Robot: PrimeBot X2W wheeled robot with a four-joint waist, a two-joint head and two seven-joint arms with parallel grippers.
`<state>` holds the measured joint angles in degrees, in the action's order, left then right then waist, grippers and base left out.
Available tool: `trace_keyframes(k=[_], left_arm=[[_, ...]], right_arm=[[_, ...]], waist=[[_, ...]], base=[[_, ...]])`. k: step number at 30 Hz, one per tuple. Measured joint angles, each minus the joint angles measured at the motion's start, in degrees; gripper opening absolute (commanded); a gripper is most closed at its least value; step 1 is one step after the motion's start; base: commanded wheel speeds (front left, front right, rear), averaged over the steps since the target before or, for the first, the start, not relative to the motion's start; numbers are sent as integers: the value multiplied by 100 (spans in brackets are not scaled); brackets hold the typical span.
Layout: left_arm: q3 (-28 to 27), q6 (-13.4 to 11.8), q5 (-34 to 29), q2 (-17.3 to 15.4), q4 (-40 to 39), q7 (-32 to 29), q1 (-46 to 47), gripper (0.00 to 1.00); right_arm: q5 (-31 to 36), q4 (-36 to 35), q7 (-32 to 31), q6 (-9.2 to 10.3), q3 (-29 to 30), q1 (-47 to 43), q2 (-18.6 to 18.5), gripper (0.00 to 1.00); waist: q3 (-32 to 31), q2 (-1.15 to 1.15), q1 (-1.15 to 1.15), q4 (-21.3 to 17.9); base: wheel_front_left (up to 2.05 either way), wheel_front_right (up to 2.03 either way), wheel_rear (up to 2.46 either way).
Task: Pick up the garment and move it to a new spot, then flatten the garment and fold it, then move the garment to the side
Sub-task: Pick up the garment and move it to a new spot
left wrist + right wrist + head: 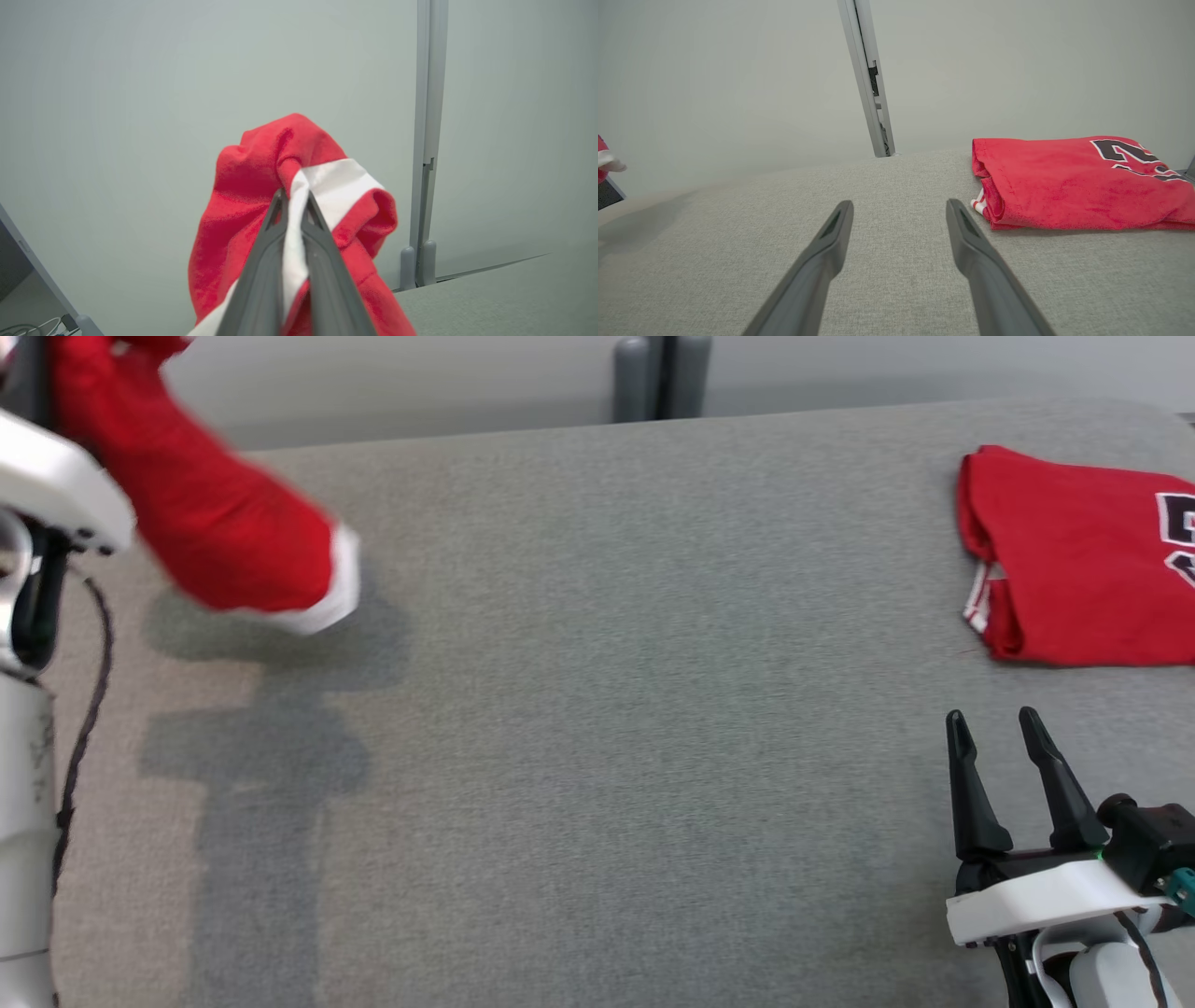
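Left gripper (pixel 293 198) clamped on the red garment (pixel 233 210), fingers pinched together over its white trim band. The cloth bunches above and around the fingertips and hangs down both sides. In the head view the red garment (pixel 205 513) is lifted off the table (pixel 607 709), hanging over the far left corner. Its white-edged lower end is blurred, and its shadow falls on the grey fabric surface just below. Left arm's white casing (pixel 56 485) sits at the left edge, partly in front of the cloth.

Right gripper (pixel 991 719) holds nothing, fingers spread apart, near the front right corner and pointing toward the far edge. In the right wrist view the right gripper (pixel 899 205) has only bare table surface between its fingers.

Folded red jersey (pixel 1083 560) lies flat at the right edge toward the far side, dark white-outlined print on top, well apart from the lifted garment. The right wrist view shows the jersey (pixel 1064 186) ahead and to the right of the fingers, not touching them. Grey post (pixel 661 378) behind the far edge.
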<state>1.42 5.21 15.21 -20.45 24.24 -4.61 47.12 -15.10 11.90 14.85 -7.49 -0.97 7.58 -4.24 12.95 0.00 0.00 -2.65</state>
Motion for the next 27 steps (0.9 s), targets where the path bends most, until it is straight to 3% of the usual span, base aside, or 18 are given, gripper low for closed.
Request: trace_keyframes(k=[4, 6, 18, 27], left_arm=[[345, 57, -7, 204, -494, -144, 200, 0], [656, 85, 8, 526, -738, -236, 331, 0], [1641, 148, 199, 1548, -428, -87, 478, 0], [2320, 162, 459, 1741, -254, 338, 35, 0]], right_arm=[[-55, 42, 8, 0, 1, -26, 47, 100], [-103, 46, 12, 0, 8, -94, 94, 100], [-231, 65, 14, 0, 65, -237, 136, 100], [-205, 38, 14, 0, 185, -308, 138, 100]], waist=[[-127, 0, 0, -228], [-224, 0, 0, -503], [-377, 0, 0, -1435], [-361, 0, 0, -1415]], base=[[0, 0, 0], [0, 0, 0], [0, 0, 0], [0, 0, 0]])
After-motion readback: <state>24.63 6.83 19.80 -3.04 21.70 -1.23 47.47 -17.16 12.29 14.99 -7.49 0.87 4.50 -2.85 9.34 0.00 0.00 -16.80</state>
